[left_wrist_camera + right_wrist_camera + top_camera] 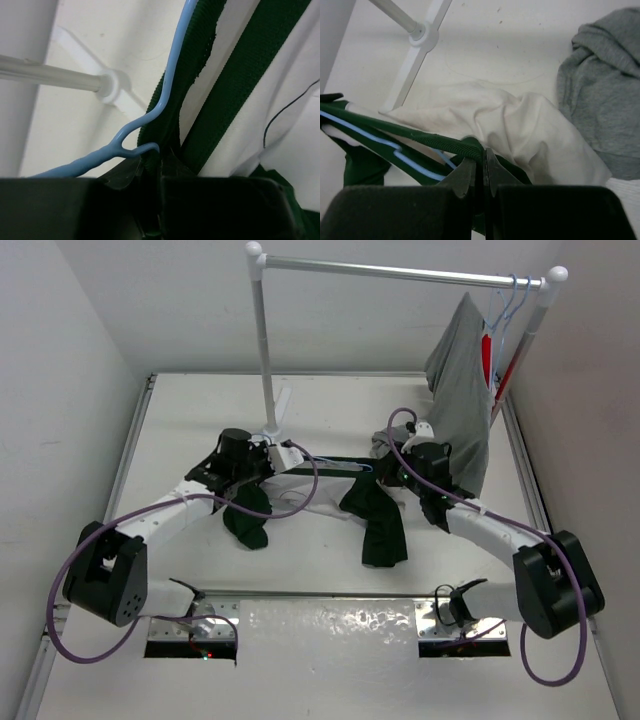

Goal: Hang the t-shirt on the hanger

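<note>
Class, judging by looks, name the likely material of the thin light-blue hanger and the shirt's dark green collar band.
The thin light-blue hanger: probably plastic-coated wire; smooth, slightly glossy, twisted at the neck. The dark green collar band: ribbed knit fabric, matte; fine ridges show.

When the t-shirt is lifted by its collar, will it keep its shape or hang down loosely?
Probably floppy: the t-shirt lies in soft folds and its green sleeve is bunched up. It is likely light, as the cloth looks thin. The ribbed collar band would probably not slip easily when pinched.
</note>
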Robot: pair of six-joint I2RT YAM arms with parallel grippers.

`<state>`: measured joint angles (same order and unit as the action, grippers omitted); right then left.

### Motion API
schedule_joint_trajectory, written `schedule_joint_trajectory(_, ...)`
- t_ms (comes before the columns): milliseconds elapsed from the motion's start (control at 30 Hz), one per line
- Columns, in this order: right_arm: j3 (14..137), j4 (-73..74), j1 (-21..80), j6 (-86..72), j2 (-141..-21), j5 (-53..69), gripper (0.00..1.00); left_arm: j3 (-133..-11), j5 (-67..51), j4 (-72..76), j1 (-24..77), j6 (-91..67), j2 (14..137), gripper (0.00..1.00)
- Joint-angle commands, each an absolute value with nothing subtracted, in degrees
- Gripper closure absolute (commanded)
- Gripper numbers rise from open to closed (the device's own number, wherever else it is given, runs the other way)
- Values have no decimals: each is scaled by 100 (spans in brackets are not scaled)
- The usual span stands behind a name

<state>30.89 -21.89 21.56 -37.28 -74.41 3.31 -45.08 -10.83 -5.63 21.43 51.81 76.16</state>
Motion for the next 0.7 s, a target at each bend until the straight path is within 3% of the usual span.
schedule_joint_trajectory(0, 3603, -953, 1889, -2359, -7067, -833, 100, -4245, 1044, -159, 1968, 6072, 7699, 100)
schedule_joint_trajectory(167, 4261, -221, 2626, -1478, -7206, -1939, 100, -3938, 2483, 955, 2521, 6721, 8067, 100)
schedule_joint_trajectory(267, 4806, 368, 3067, -1081, -7602, -2575, 100, -3981, 2576, 968, 2865, 6655, 8191, 100)
schedule_joint_trajectory(367, 4931, 142, 3094, -1116, -7796, -1647, 100, -4420, 1489, 49, 3085, 6006, 8034, 100)
schedule_joint_trajectory(500, 4843, -1078, 3164, -941, -7770, 541, 100, -5096, -638, -1115, 3103, 5301, 7770, 100)
schedule_joint_trajectory(600, 5185, -880, 3401, -493, -7743, 1027, 95, -5291, -1572, -1458, 3102, 5028, 7734, 100)
schedule_joint_trajectory(667, 5221, -844, 3428, -326, -7752, 1510, 85, -5335, -1854, -1486, 3094, 4931, 7769, 100)
